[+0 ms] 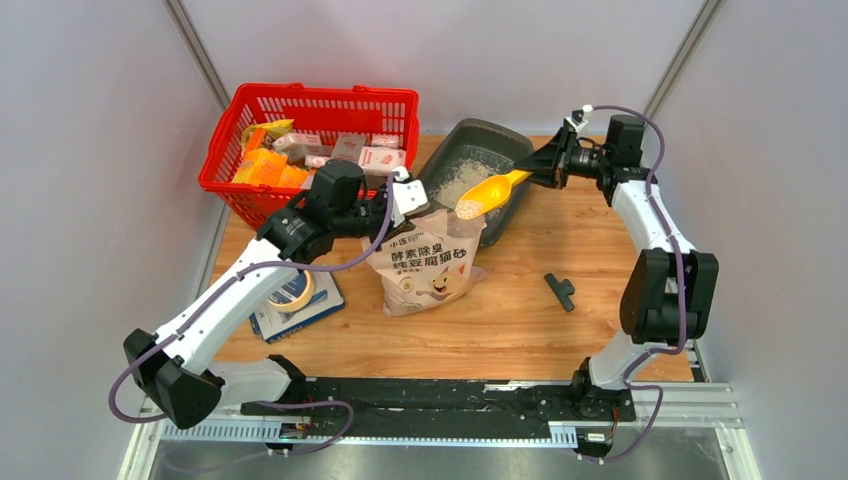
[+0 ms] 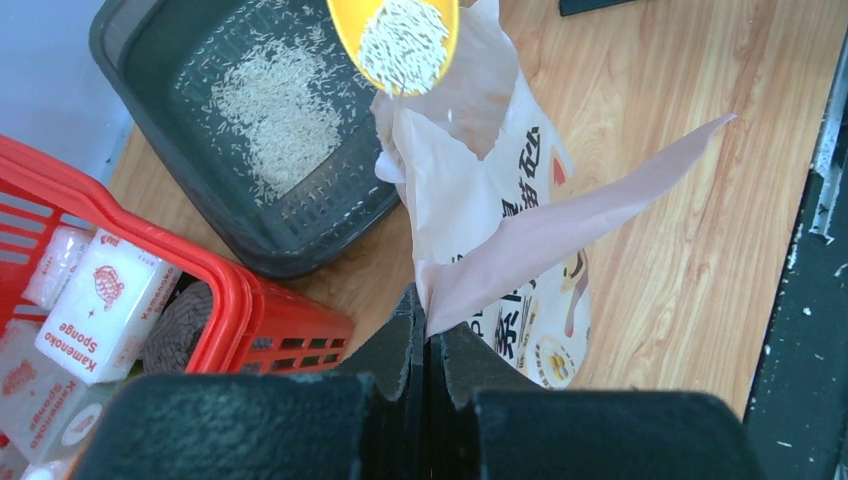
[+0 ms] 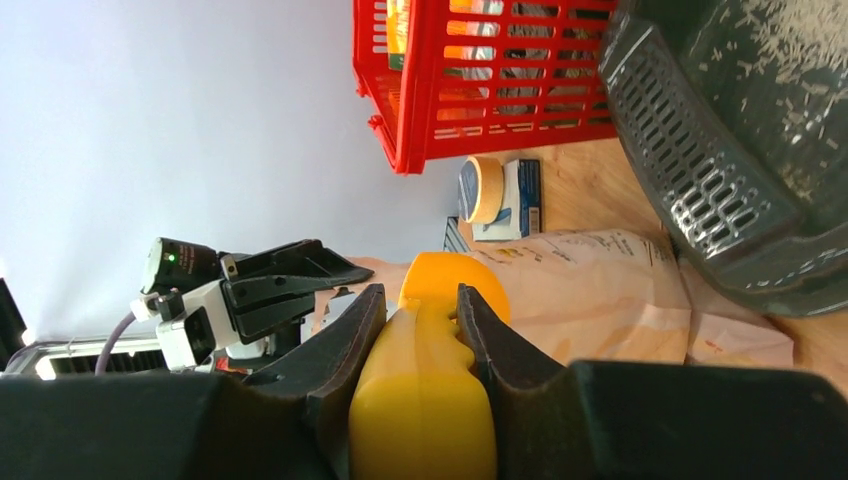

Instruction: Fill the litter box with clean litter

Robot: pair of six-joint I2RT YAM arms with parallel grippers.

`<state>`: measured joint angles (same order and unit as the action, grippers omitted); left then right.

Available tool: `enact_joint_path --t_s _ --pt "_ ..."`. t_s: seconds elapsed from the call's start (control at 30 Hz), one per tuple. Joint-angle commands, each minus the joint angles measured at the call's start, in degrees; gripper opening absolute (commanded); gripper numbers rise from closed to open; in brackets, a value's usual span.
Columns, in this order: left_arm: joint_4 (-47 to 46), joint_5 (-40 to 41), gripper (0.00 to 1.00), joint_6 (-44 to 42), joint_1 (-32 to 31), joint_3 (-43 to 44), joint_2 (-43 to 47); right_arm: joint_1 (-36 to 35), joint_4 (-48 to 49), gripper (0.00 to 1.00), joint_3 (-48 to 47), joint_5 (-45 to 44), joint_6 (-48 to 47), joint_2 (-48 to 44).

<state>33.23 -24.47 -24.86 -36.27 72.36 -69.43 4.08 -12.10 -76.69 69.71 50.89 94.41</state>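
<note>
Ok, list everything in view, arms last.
litter box: one, dark grey, back centre
litter: pale beige, patch in litter box, more in scoop
scoop: one, yellow, above bag mouth
bag: one, pink-beige, standing open before litter box
basket: one, red, back left
packets: several, orange and white, in basket
tape roll: one, tan, on flat box
flat box: one, blue-white, front left
small tool: one, black, right side
left gripper: shut on bag edge
right gripper: shut on scoop handle

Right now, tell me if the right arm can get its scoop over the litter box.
Probably yes. The right gripper holds the loaded scoop above the bag, just beside the litter box, and nothing stands between them.
</note>
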Motion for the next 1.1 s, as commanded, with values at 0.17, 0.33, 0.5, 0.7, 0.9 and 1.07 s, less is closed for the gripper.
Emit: enact_joint_path --t_s 0.17,0.33,0.5,0.7,0.9,1.07 --pt "-3.8 0.1 0.0 -6.3 0.3 4.0 -3.4 4.5 11.6 0.0 -8.3 3.5 6.5 10.0" --pt "-2.7 1.4 0.0 -7.0 0.3 5.0 -4.0 6.9 12.4 0.0 -18.8 -0.4 2.3 19.8" --pt "0.1 2.7 0.0 -8.8 0.3 5.0 -3.6 6.1 5.9 0.0 -31.0 -6.2 -6.2 29.9" --pt "1.4 2.8 0.0 -8.9 0.3 5.0 -3.3 4.4 -1.5 0.0 -41.8 -14.6 -19.1 34.7" --pt "0.8 2.6 0.0 -8.5 0.3 5.5 -3.5 3.7 -6.6 0.0 -48.1 -19.5 -29.2 35.8" --pt "0.0 2.4 0.0 -8.4 0.3 5.0 -2.8 3.7 -9.4 0.0 -45.4 -17.7 -31.8 32.0"
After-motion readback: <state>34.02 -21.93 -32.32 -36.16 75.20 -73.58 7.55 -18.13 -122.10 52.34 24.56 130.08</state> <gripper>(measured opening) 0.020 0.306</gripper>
